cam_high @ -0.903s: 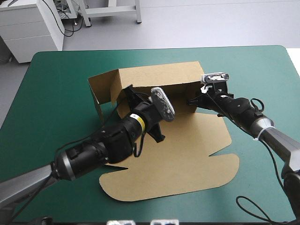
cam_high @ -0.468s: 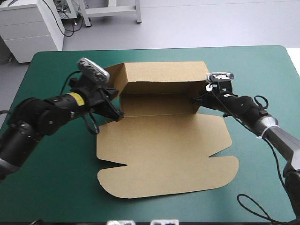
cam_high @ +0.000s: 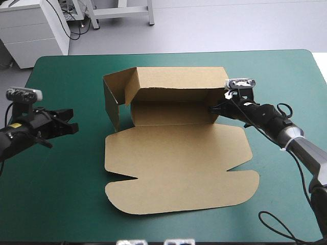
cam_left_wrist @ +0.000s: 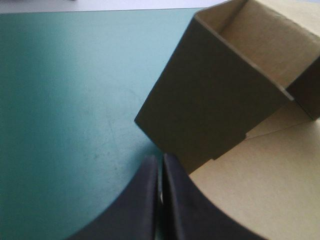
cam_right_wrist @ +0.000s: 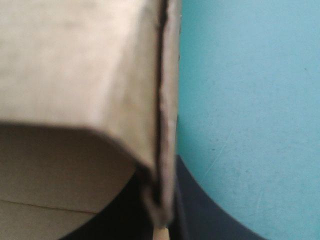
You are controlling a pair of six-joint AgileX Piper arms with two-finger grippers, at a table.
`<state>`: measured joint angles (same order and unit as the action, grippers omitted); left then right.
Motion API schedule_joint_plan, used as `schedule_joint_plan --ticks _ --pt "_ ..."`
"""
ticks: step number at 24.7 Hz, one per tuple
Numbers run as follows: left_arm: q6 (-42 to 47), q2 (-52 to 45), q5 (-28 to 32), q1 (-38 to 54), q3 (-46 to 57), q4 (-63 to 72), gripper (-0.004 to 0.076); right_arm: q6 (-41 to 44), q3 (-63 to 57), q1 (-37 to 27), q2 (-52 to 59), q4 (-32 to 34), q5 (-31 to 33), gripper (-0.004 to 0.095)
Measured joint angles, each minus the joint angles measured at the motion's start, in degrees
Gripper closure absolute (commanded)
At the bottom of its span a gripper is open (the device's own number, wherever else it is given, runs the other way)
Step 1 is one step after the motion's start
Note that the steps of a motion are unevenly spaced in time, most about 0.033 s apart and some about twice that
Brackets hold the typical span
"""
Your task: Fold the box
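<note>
The brown box [cam_high: 179, 158] lies mid-table with its wide lid flat toward the front. Its back wall and a left side wall [cam_high: 113, 99] are raised. My right gripper [cam_high: 212, 109] is at the box's right end, shut on the upright right wall. In the right wrist view the board edge [cam_right_wrist: 167, 100] runs straight down between the fingers of that gripper [cam_right_wrist: 161, 222]. My left gripper [cam_high: 73, 127] hovers over the cover left of the box, apart from it and shut on nothing. In the left wrist view the left gripper [cam_left_wrist: 160, 167] points at the standing side wall [cam_left_wrist: 215, 100] just ahead.
The teal-green cover [cam_high: 66, 178] shows on all sides of the box. A strip of it separates my left gripper from the box's left wall. The table's left edge is close behind that arm.
My left arm has drawn back from the box's left wall to the table's left side. The left wall now stands by itself. The right gripper has kept its hold.
</note>
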<state>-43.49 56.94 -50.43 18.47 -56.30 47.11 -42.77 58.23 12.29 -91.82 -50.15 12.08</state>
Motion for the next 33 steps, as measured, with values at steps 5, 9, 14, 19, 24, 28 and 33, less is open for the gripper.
schedule_joint_plan --ticks 5,9,14,19,24,28,33 --pt "-6.65 -1.1 -3.01 13.66 7.33 12.3 0.0712 0.97 0.07 0.0 0.0 1.23 0.2 0.0925" --pt "-8.03 -0.82 -0.26 15.65 10.59 14.89 0.0712 1.44 0.3 0.0 0.0 1.83 0.66 0.0925" --pt "-8.32 0.08 2.05 15.7 11.11 15.1 0.0712 8.73 2.49 -0.1 0.0 9.49 4.11 0.0925" --pt "-9.52 2.51 4.0 14.03 11.17 15.3 0.0712 27.34 12.86 -0.1 -0.31 30.23 20.98 0.0925" --pt "-11.84 6.13 5.28 8.39 11.17 15.08 0.0712 36.65 25.4 -0.16 -0.7 41.66 39.38 0.0925" --pt "-12.91 6.79 5.65 5.4 11.17 15.08 0.0716 40.91 31.74 -0.16 -0.52 43.5 57.08 0.0925" --pt "-13.47 6.79 6.13 4.69 11.17 14.89 0.0716 42.46 27.7 -0.11 4.06 42.43 59.23 0.0925"
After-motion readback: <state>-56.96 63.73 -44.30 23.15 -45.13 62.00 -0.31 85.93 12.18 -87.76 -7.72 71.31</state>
